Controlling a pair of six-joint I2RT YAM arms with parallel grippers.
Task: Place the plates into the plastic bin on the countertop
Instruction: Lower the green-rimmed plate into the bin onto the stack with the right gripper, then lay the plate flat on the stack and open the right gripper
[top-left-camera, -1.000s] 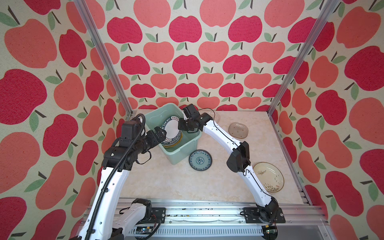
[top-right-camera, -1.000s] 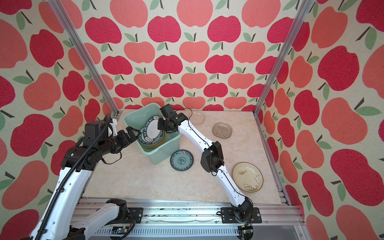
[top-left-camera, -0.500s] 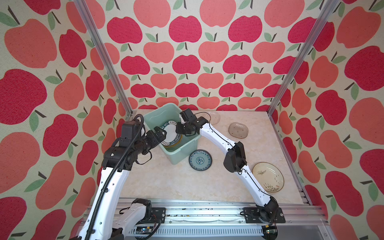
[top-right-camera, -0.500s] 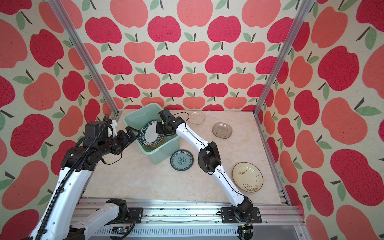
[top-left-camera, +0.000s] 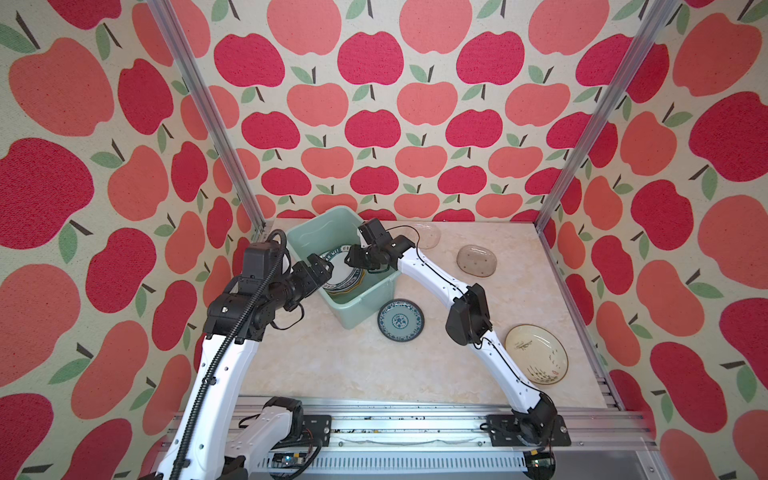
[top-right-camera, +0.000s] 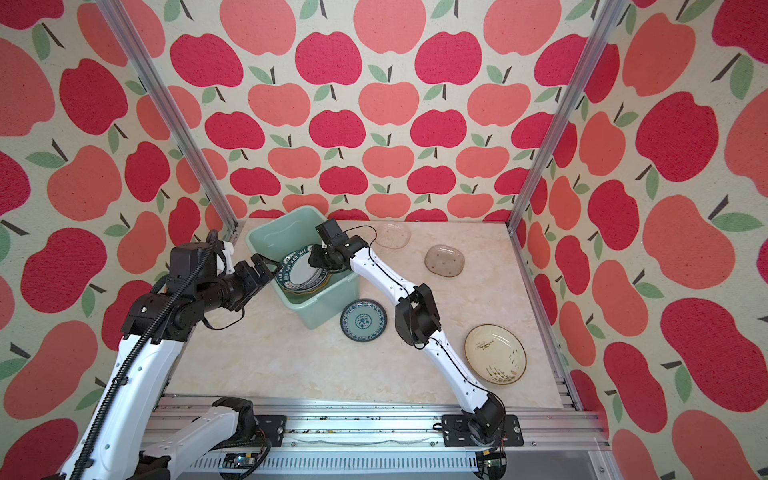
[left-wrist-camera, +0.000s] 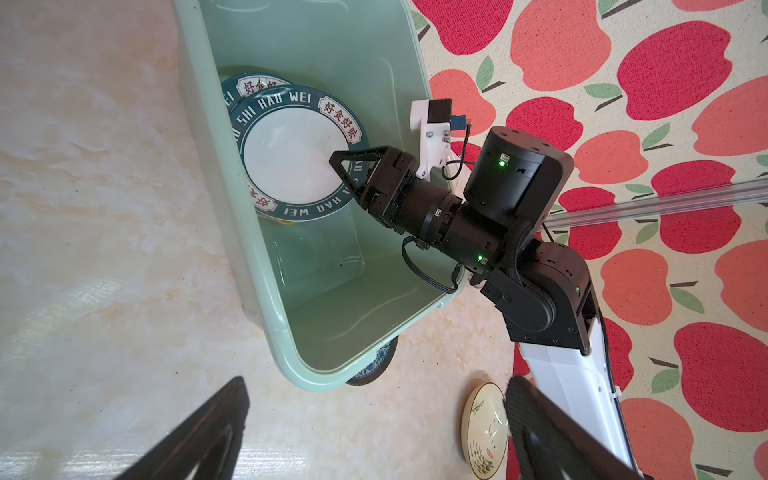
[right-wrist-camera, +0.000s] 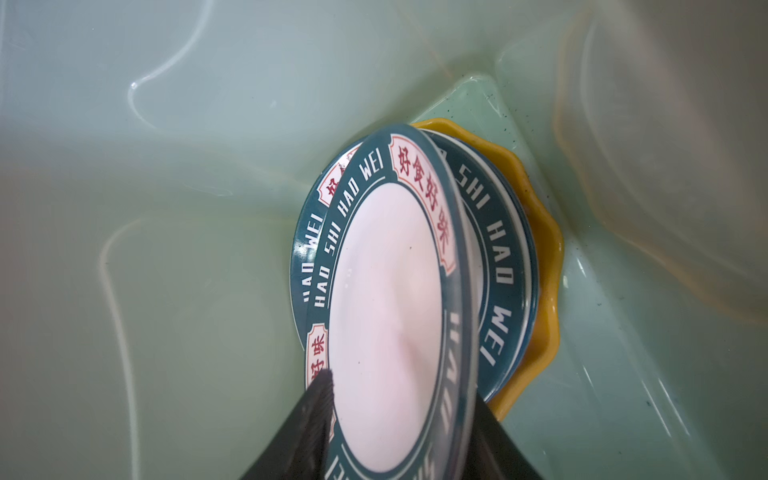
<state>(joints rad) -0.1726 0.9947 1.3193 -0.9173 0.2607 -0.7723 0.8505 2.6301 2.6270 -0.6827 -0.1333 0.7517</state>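
Right hand (left-wrist-camera: 338, 168) reaches down inside the plastic bin (left-wrist-camera: 249, 266), its jaws parted on either side of a lettered plate (right-wrist-camera: 386, 311) and loose about the rim rather than pinching it. The plate leans at a slant against the stack, its near edge blurred in the right wrist view. Under it lie a second lettered plate (right-wrist-camera: 505, 270) and, lowest, a yellow scalloped plate (right-wrist-camera: 544, 291), all crowded toward the bin's nearer end. The step in hand looks like the release. It would go best if the hand drew straight back along the line of its fingers, so that neither pad drags the rim and the plate settles flat on its twin instead of sliding off. These are hard, glossy rounds with white wells and dark teal bands. The bin is smooth pale-green plastic with tapered walls and a rolled rim, and it would probably shift if knocked. On the marble-patterned tabletop (top-left-camera: 353, 365) a teal patterned plate (top-left-camera: 400, 321) lies just beside the bin's corner. A cream plate (top-left-camera: 536, 354) sits well apart, and a smoky glass oval (top-left-camera: 476, 260) and a clear glass dish (top-left-camera: 424, 235) sit toward the back. Left hand (top-left-camera: 322, 268) hovers just outside the bin's wall, spread wide and holding nothing.
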